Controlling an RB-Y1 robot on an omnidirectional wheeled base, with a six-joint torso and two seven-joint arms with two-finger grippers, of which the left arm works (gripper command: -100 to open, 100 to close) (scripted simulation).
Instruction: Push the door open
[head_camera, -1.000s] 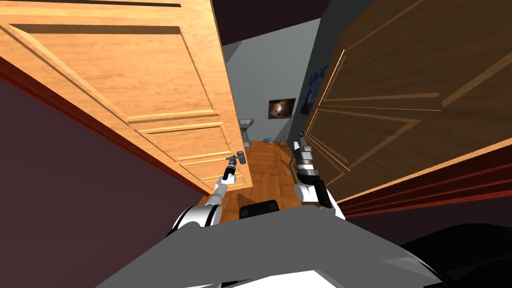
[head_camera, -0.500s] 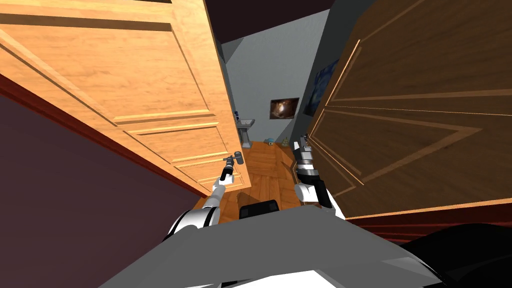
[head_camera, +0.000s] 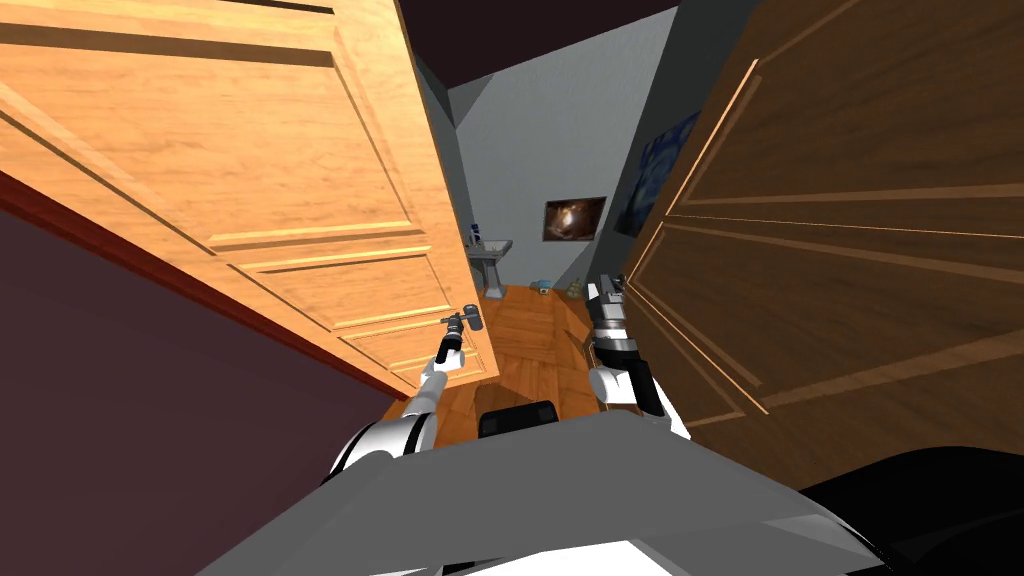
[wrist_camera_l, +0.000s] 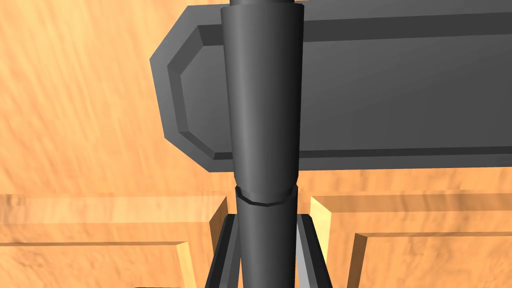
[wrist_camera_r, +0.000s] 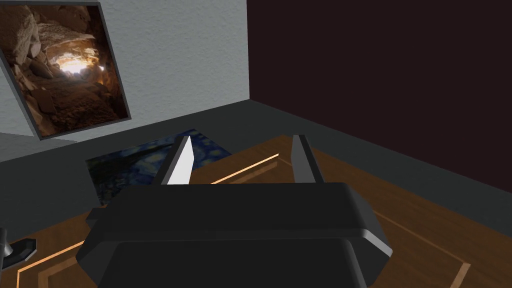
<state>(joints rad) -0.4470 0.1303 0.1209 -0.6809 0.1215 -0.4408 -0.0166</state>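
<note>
Orange-yellow wood with a wavy grain makes up the door (head_camera: 300, 200). It stands on the left, part-way open, and its face has sunken panels with frames. Near its free edge sits a dark grey handle (wrist_camera_l: 262, 125). It is a smooth round bar, and it runs crosswise over a flat plate (wrist_camera_l: 400, 100) with cut corners.

The left pincer (wrist_camera_l: 266, 222) has the bar between its two thin fingers (wrist_camera_l: 304, 250). They press its sides, so it is gripping the handle. The door's flat face lies just past this pincer, so I think the push should go ahead and to the far left. The left arm is the nearer one.

The right pincer (head_camera: 604, 288) hangs in the gap beside a dark brown door (head_camera: 850, 250) on the right. Its fingers are apart with nothing between them. Far off, a plank floor (head_camera: 530, 330) leads to a grey wall (head_camera: 540, 150).
</note>
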